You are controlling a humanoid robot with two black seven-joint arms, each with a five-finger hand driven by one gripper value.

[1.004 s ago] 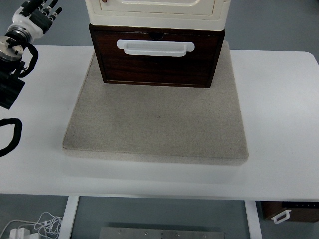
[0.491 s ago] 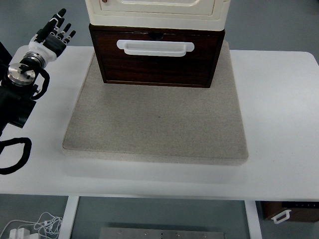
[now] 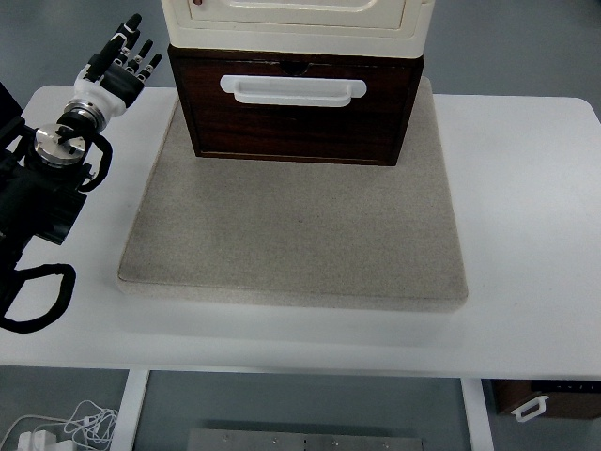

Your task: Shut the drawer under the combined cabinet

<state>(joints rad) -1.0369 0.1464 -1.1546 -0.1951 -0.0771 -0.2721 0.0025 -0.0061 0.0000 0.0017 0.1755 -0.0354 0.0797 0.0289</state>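
Note:
A dark wooden drawer [image 3: 296, 117] with a white handle [image 3: 292, 89] sits closed under the cream cabinet [image 3: 293, 21] at the top centre, resting on a grey mat [image 3: 296, 225]. My left hand [image 3: 125, 56] hovers over the table's far left, just left of the drawer's left side and apart from it. Its black fingers are spread and hold nothing. The left arm [image 3: 47, 178] runs back to the left edge. No right arm shows.
The white table [image 3: 526, 207] stretches right of the mat. Black cable loops [image 3: 33, 296] hang off the left arm near the left edge. Below the table's front edge lie white cords [image 3: 56, 432] and a brown box [image 3: 549, 399].
My left hand and arm have moved right and slightly toward the drawer's left side, fingers staying spread. The drawer has not moved.

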